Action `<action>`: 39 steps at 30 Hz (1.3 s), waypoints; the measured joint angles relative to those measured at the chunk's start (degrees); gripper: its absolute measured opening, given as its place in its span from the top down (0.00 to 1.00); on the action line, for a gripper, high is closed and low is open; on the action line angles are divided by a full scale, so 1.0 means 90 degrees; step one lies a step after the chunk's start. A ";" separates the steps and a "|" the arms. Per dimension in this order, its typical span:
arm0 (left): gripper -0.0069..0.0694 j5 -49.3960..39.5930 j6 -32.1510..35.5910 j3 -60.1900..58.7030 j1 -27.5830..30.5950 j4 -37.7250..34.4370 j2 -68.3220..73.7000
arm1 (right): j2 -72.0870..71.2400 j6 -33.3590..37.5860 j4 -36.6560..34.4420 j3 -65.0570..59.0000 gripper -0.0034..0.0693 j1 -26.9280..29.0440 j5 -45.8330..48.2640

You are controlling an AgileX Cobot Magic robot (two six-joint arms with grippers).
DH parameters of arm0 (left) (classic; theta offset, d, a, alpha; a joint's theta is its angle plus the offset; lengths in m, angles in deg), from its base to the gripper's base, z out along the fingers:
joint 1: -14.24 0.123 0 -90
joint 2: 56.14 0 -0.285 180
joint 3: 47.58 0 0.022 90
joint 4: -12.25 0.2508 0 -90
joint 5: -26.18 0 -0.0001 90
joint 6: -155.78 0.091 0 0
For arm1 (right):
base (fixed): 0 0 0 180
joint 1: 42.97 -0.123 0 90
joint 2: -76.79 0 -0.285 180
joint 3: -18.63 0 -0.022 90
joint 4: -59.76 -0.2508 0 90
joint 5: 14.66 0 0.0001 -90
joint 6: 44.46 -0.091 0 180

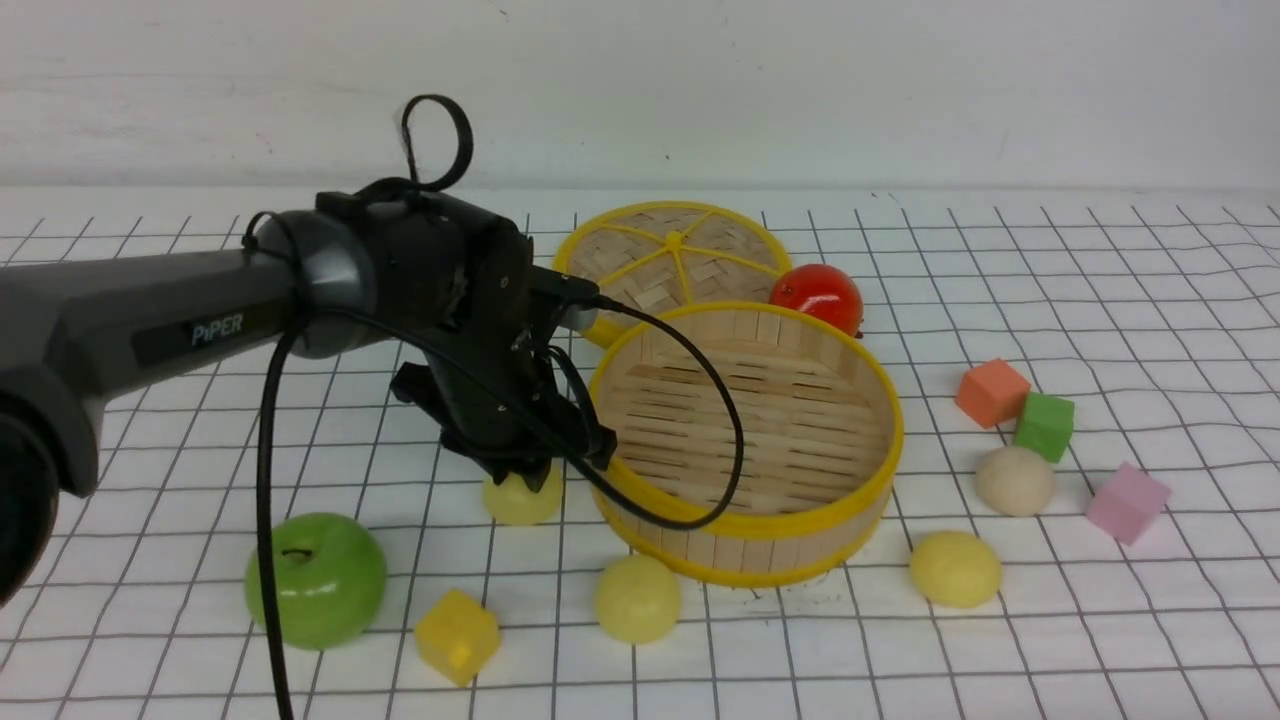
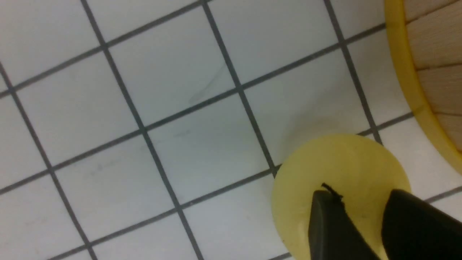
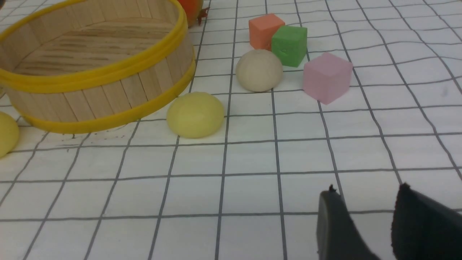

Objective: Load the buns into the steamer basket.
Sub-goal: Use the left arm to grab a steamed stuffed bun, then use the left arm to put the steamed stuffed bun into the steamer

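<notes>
**Left gripper** set over the crown of the left bun, which sits on the table just beside the basket, at its left wall. The jaws stand narrow, narrower than the bun is wide, with nothing clamped. Whether the fingertips touch the crown cannot be told. The front bun lies near the basket's near wall, the right bun near its right wall, and the beige bun further right. The basket holds none of them. The right gripper hangs low over the table right of the basket, jaws likewise narrow and empty. The buns look light, smooth and probably soft. A pinch on the rounded crown would likely slip, so the jaws should open wider and close gently across the widest part.
</notes>
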 joint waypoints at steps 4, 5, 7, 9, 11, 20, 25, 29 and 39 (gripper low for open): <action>0.77 0.0007 0.0000 0.0000 0.0000 0.0005 0.0000 | 0.0000 0.0000 0.0000 0.0000 0.62 0.0000 0.0000; 0.81 0.0007 0.0000 0.0000 0.0000 0.0005 0.0000 | 0.0000 0.0000 0.0000 0.0000 0.62 0.0000 0.0000; 0.91 -0.0025 0.0000 0.0000 0.0000 0.0005 0.0000 | 0.0000 0.0000 0.0000 0.0000 0.62 0.0000 0.0000; 0.93 -0.0066 0.0000 0.0000 0.0000 0.0005 -0.0013 | 0.0000 0.0006 0.0000 0.0000 0.62 0.0000 0.0000; 0.93 -0.0181 0.0000 0.0000 -0.0018 0.0005 -0.0151 | 0.0000 0.0006 0.0000 0.0000 0.62 0.0000 0.0000; 0.93 -0.0135 0.0533 0.0559 -0.0617 -0.0665 -0.1173 | 0.0000 0.0006 0.0000 0.0000 0.62 0.0000 0.0000; 0.93 0.0385 0.0778 0.1018 -0.0678 -0.0984 -0.0667 | 0.0000 0.0006 0.0000 0.0000 0.62 0.0000 0.0000; 0.93 0.0635 0.0817 0.1365 -0.0629 -0.0879 0.0005 | 0.0000 0.0006 0.0000 0.0000 0.62 0.0000 0.0000; 0.66 0.0323 0.0292 0.2026 -0.0601 -0.0473 0.0855 | 0.0000 0.0006 0.0000 0.0000 0.62 0.0000 0.0000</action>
